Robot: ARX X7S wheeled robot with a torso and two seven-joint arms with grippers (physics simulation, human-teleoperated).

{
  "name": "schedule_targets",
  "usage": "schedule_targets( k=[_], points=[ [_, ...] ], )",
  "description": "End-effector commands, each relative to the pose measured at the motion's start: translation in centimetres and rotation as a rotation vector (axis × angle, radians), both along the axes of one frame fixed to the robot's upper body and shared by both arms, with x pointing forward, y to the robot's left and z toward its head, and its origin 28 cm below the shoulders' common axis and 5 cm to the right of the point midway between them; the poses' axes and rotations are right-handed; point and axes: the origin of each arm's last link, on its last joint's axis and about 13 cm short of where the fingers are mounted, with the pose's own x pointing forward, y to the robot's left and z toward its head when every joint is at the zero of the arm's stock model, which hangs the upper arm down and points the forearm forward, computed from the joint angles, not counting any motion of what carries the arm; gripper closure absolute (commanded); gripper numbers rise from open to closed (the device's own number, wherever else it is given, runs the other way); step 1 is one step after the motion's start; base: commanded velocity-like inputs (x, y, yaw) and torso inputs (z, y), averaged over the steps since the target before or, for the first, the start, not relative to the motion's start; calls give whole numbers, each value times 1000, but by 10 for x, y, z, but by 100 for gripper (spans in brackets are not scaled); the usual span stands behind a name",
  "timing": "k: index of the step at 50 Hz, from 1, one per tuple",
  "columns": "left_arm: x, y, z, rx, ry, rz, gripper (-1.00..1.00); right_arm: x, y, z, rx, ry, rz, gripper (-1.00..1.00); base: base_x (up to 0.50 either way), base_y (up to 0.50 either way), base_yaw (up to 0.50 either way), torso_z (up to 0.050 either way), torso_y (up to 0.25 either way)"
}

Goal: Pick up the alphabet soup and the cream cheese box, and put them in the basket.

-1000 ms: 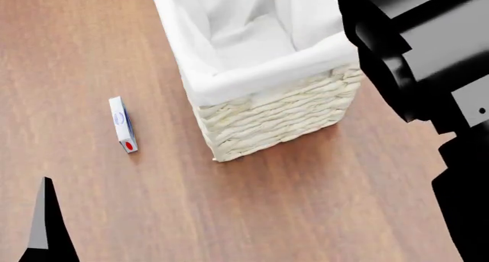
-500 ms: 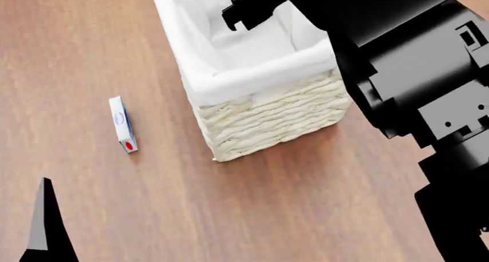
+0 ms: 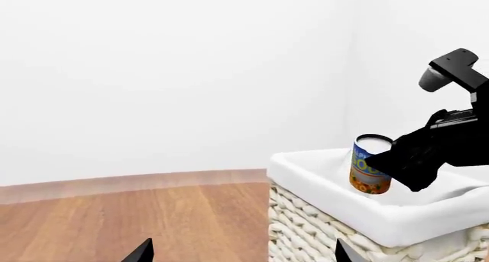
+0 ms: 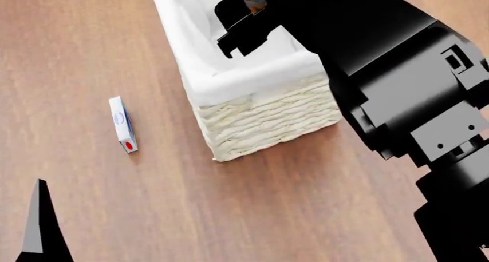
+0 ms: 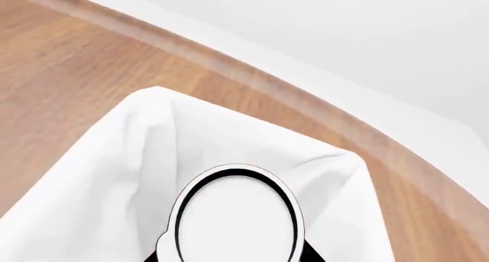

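Warm wooden flooring (image 4: pixel 114 50) runs to a plain white wall (image 3: pixel 168 73). From the head view, the bulky black right arm (image 4: pixel 397 90) covers much of the basket (image 4: pixel 264 122), and only a sliver of the alphabet soup (image 3: pixel 370 165) peeks out at that view's upper edge. The left wrist view shows the can better: upright, clamped in the right gripper (image 3: pixel 401 162) just above the basket's cloth-lined rim. The cream cheese box (image 4: pixel 122 124) lies on the floor, well apart from the basket on its left. Of the left gripper (image 3: pixel 240 251) only two dark fingertips show, spread apart with nothing between them.
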Motion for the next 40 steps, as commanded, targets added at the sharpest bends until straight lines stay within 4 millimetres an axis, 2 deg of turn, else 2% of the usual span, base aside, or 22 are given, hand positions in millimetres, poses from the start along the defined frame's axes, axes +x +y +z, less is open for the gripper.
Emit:
schedule_targets(
  k=[1, 17, 18, 40],
  points=[
    [-1, 1, 0, -3, 2, 4, -100, 0, -2, 1, -48, -30, 0, 100, 0, 0, 0, 0, 0],
    [-4, 1, 1, 1, -6, 5, -100, -2, -4, 2, -55, -28, -13, 100, 0, 0, 0, 0, 1],
    [-3, 1, 1, 1, -4, 7, -100, -2, -5, 2, -57, -26, -14, -100, 0, 0, 0, 0, 0],
    [-4, 0, 3, 8, -12, 8, -100, -6, -8, 6, -68, -47, -33, -100, 0, 0, 0, 0, 0]
  ],
)
